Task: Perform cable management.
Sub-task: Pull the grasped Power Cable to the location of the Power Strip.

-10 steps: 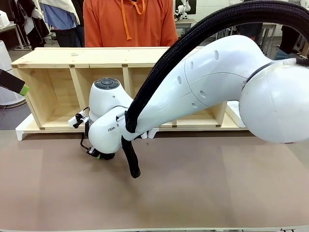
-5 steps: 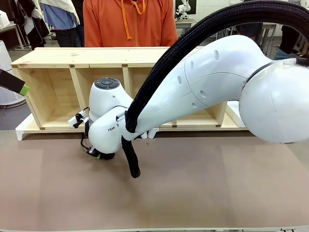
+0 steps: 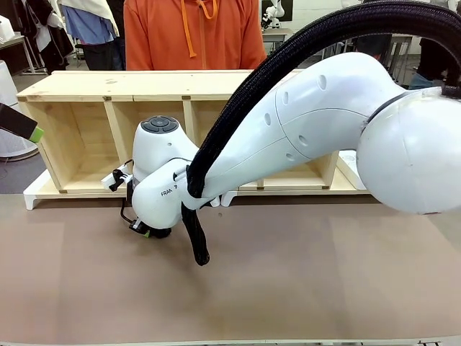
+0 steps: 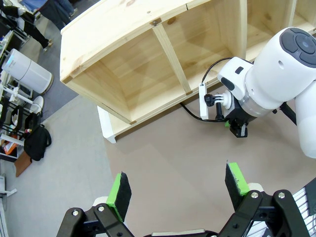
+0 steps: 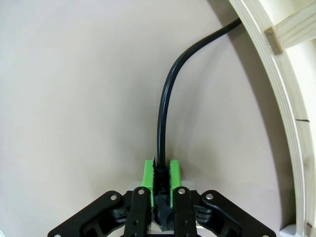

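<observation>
No shift since earlier: cable (image 5: 160, 123) end tight between right gripper (image 5: 161, 167) pads.

From here, the right arm (image 3: 310, 122) is showing smooth, rounded white shells dotted with small round recesses, a dark grey button cap (image 3: 159, 125) topping one joint, and black lettering (image 3: 167, 193) partly peeking out. A thick black braided hose (image 3: 238, 108) is running along it. The left gripper (image 4: 175, 170) is wearing bright green pads (image 4: 120, 194) on black fingers, with silver screws (image 4: 74, 212) glinting at the links; the right gripper (image 5: 161, 165) is looking just the same. The person across the table is wearing an orange hoodie (image 3: 166, 36) with orange drawstrings (image 3: 189, 32).
</observation>
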You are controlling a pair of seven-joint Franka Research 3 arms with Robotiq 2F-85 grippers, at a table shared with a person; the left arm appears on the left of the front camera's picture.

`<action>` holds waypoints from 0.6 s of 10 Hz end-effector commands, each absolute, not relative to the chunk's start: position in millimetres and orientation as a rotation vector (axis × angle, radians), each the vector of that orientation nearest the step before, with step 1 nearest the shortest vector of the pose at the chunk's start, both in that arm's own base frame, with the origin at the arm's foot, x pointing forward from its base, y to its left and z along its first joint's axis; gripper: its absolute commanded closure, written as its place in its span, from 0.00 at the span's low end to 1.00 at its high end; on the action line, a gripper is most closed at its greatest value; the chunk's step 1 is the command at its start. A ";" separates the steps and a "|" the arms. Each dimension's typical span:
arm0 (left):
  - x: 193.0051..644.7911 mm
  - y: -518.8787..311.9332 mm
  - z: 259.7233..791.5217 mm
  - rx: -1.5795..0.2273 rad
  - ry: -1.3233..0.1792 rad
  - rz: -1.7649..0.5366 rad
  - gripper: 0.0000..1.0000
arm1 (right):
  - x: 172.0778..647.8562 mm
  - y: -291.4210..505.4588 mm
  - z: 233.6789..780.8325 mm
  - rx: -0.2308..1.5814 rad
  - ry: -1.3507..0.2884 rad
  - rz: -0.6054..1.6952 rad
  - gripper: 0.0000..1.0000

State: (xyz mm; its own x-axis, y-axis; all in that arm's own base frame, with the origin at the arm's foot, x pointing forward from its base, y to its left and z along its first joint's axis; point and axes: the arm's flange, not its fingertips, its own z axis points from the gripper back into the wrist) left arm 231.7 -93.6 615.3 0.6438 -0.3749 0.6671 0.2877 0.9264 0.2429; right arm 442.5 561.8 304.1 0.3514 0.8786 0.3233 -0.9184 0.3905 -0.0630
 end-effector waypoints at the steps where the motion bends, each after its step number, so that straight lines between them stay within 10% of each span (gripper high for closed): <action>1: 233.8 -93.5 615.7 0.121 -0.793 -0.381 0.00 | 442.4 561.7 304.0 0.136 -0.327 1.168 1.00; 6: 233.8 -93.5 615.7 0.121 -0.793 -0.381 0.00 | 420.8 555.6 313.3 0.131 -0.272 1.151 0.85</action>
State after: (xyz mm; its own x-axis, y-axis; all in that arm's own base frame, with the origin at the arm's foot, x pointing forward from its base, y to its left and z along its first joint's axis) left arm 231.7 -93.6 615.2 0.6439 -0.3749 0.6670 0.2877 0.9264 0.2429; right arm 434.6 564.1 306.2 0.3551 0.8860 0.2982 -0.9208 0.3866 -0.0524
